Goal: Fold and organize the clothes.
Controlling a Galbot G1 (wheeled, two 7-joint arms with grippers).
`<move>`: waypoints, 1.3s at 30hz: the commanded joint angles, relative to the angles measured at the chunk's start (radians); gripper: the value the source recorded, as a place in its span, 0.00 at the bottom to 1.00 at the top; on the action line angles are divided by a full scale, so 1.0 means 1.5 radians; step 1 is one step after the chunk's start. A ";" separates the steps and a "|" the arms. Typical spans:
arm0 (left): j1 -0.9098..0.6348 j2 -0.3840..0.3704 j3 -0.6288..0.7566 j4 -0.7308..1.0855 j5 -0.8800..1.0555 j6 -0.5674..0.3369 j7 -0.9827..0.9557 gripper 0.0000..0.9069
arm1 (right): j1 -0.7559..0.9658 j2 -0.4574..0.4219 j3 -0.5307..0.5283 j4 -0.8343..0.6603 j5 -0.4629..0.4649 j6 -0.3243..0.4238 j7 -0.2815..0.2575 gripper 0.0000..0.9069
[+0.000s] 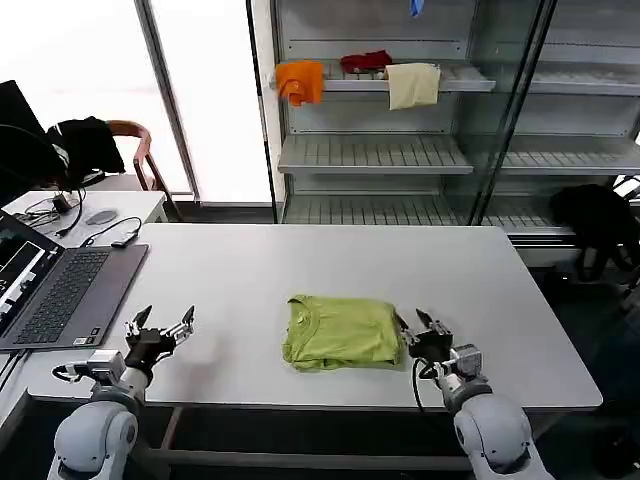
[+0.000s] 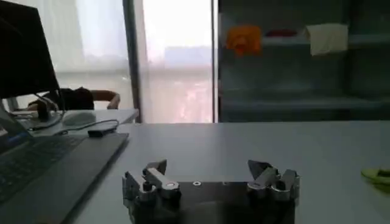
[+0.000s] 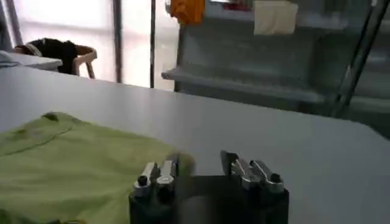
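Lime-green T-shirt point(image 1: 341, 332) lies folded mid-table point(image 1: 300, 270) near the front edge. Right gripper point(image 1: 421, 327) just beside its right edge — fingers spread, holding nothing. Left gripper point(image 1: 161, 325) well apart by the laptop point(image 1: 60, 290) — fingers wide.

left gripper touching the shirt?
Apart. Head view: the left gripper hangs open near the laptop, bare table between it and the folded T-shirt.

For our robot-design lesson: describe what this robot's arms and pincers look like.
Both arms have rounded pale grey shells. The left pincer and right pincer are black blocks bearing two silver metal fingers with dark screws. A black cable loops beside each wrist.
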 commanded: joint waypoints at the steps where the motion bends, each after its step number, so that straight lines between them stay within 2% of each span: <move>1: -0.010 -0.016 0.023 -0.002 -0.015 -0.026 0.009 1.00 | -0.035 -0.048 0.107 -0.008 -0.165 0.091 0.019 1.00; 3: -0.017 -0.020 0.033 -0.001 -0.020 -0.033 0.009 1.00 | -0.036 -0.063 0.113 -0.012 -0.152 0.085 0.052 1.00; 5: -0.024 -0.025 0.043 0.002 -0.029 -0.038 0.007 1.00 | -0.041 -0.073 0.128 -0.011 -0.144 0.090 0.033 1.00; 7: -0.031 -0.032 0.052 0.003 -0.039 -0.042 0.004 1.00 | -0.044 -0.078 0.136 -0.012 -0.128 0.099 0.038 1.00; 11: -0.040 -0.041 0.064 0.004 -0.043 -0.046 -0.001 1.00 | -0.035 -0.076 0.151 -0.024 -0.118 0.097 0.025 1.00; 16: -0.040 -0.039 0.067 0.000 -0.038 -0.047 0.000 1.00 | -0.040 -0.084 0.167 -0.002 -0.077 0.072 -0.034 1.00; 20: -0.034 -0.029 0.059 -0.003 -0.037 -0.047 0.004 1.00 | -0.036 -0.096 0.174 0.019 -0.046 0.045 -0.048 1.00; 25: -0.030 -0.027 0.052 0.002 -0.037 -0.049 0.006 1.00 | -0.028 -0.093 0.168 -0.010 -0.054 0.092 -0.048 1.00; 31: -0.027 -0.024 0.051 0.007 -0.035 -0.046 0.006 1.00 | -0.024 -0.090 0.161 -0.018 -0.050 0.099 -0.049 1.00; 39: -0.024 -0.020 0.052 0.010 -0.036 -0.050 0.009 1.00 | -0.028 -0.109 0.171 -0.038 -0.041 0.115 -0.070 1.00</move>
